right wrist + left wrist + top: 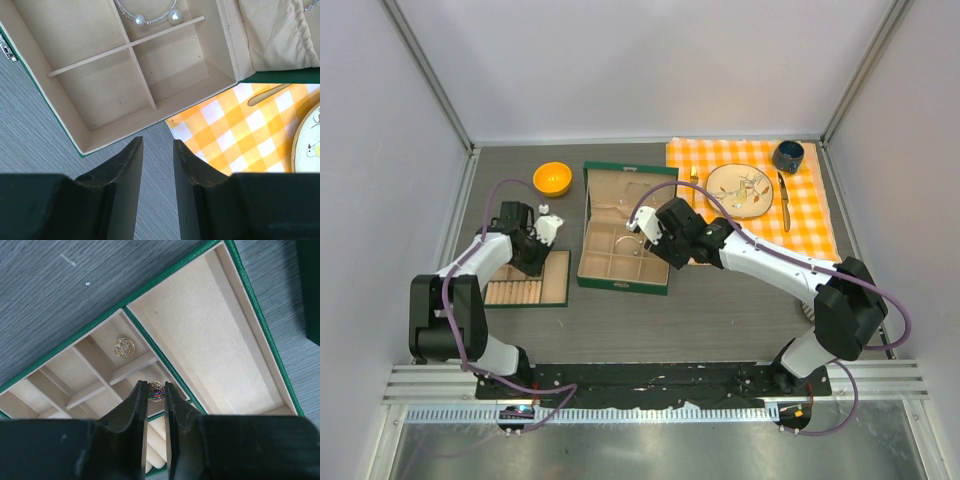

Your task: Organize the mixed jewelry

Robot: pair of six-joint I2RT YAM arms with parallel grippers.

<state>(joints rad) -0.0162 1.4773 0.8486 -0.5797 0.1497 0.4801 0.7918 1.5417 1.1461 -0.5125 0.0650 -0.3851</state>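
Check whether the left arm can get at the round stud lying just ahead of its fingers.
Probably yes. The left arm's fingers are open and hold nothing, and the round stud lies uncovered, showing in the gap between them. Only the tray dividers close beside it might crowd the fingers on the way down.

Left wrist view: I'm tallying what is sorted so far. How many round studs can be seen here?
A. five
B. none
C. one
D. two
D: one round stud lies in a small compartment of the tray, and a second stud shows between the tips of the left gripper.
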